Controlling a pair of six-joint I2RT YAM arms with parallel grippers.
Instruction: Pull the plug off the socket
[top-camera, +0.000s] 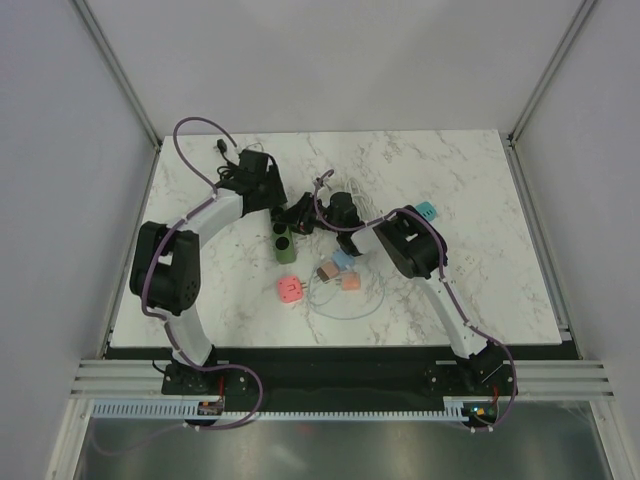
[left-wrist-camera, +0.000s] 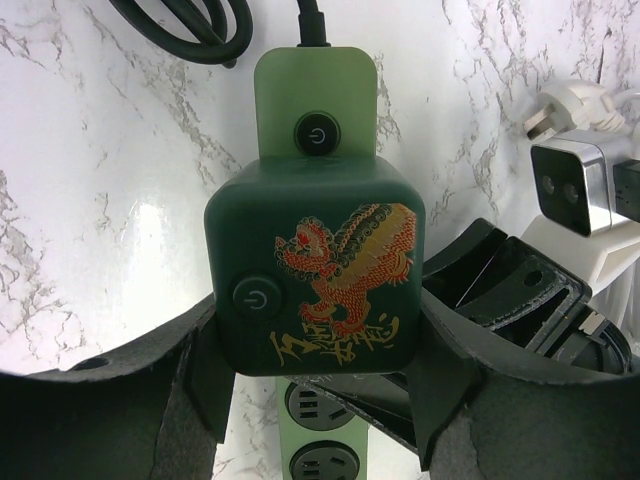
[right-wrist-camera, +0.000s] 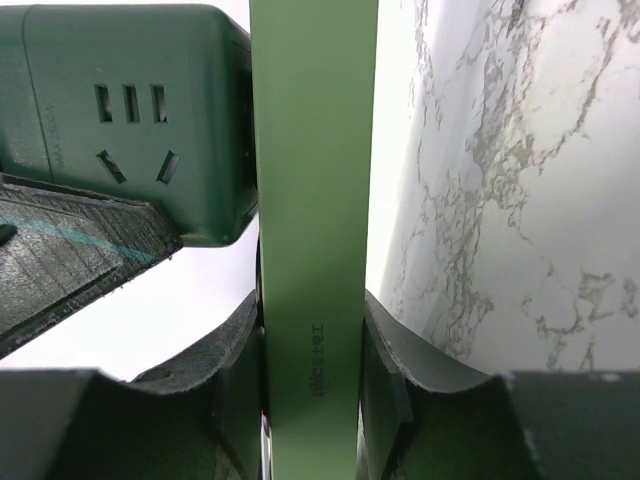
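Note:
A dark green cube plug (left-wrist-camera: 315, 270) with a red and gold dragon sits on the face of a light green power strip (left-wrist-camera: 315, 90). My left gripper (left-wrist-camera: 315, 352) is shut on the cube's two sides. My right gripper (right-wrist-camera: 312, 385) is shut across the strip's (right-wrist-camera: 315, 200) thickness. The cube (right-wrist-camera: 130, 120) lies flush against the strip's face there, with a left finger (right-wrist-camera: 80, 265) below it. In the top view the strip (top-camera: 285, 245) lies mid-table, with the left gripper (top-camera: 273, 200) and right gripper (top-camera: 312, 222) meeting over its far end.
A pink cube (top-camera: 290, 290), brown (top-camera: 327, 272), orange (top-camera: 351, 283) and teal (top-camera: 427, 211) adapters and thin white cable (top-camera: 340, 305) lie around the strip. A coiled black cord (left-wrist-camera: 190, 25) and a white plug (left-wrist-camera: 565, 110) lie beyond it.

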